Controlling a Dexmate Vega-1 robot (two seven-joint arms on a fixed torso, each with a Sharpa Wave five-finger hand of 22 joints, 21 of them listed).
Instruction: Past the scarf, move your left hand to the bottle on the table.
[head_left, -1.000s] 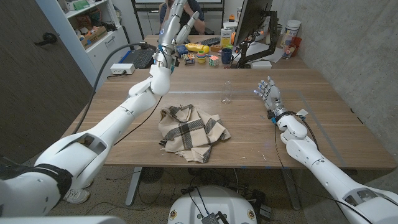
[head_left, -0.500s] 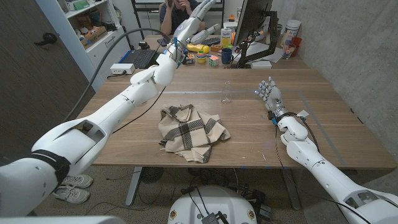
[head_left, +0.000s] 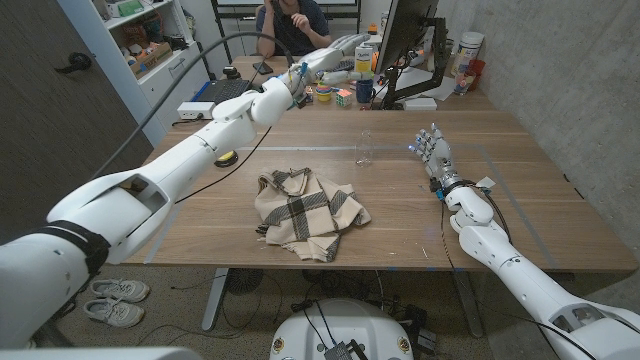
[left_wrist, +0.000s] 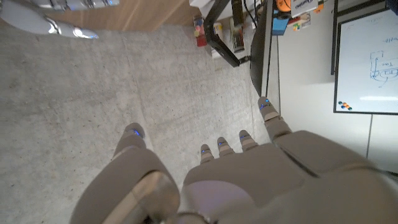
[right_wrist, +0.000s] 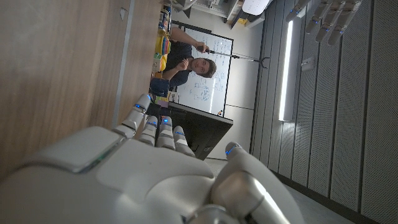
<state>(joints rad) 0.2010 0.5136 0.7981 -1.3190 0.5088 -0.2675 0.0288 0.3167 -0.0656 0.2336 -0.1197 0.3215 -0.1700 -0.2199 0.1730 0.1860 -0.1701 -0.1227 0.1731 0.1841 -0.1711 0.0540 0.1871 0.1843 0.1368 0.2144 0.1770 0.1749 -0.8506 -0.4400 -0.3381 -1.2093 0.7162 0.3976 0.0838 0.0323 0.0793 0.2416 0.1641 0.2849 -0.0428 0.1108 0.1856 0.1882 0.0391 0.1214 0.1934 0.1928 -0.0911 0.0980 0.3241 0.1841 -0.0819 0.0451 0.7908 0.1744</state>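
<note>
The crumpled beige-and-black plaid scarf (head_left: 309, 213) lies nearest on the wooden tabletop (head_left: 400, 225). Beyond it stands the small clear bottle (head_left: 365, 148), untouched. Farther still, the left hand (head_left: 338, 52) hovers empty, fingers spread, beyond the scarf but well apart from the bottle; it must descend.

glossy white arms (head_left: 190, 165), grey-fingered robot hand (head_left: 432, 150)

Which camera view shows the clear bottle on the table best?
The head view: the bottle stands upright on the table, beyond the scarf, between both arms. In the left wrist and right wrist views I cannot make the bottle out.
</note>
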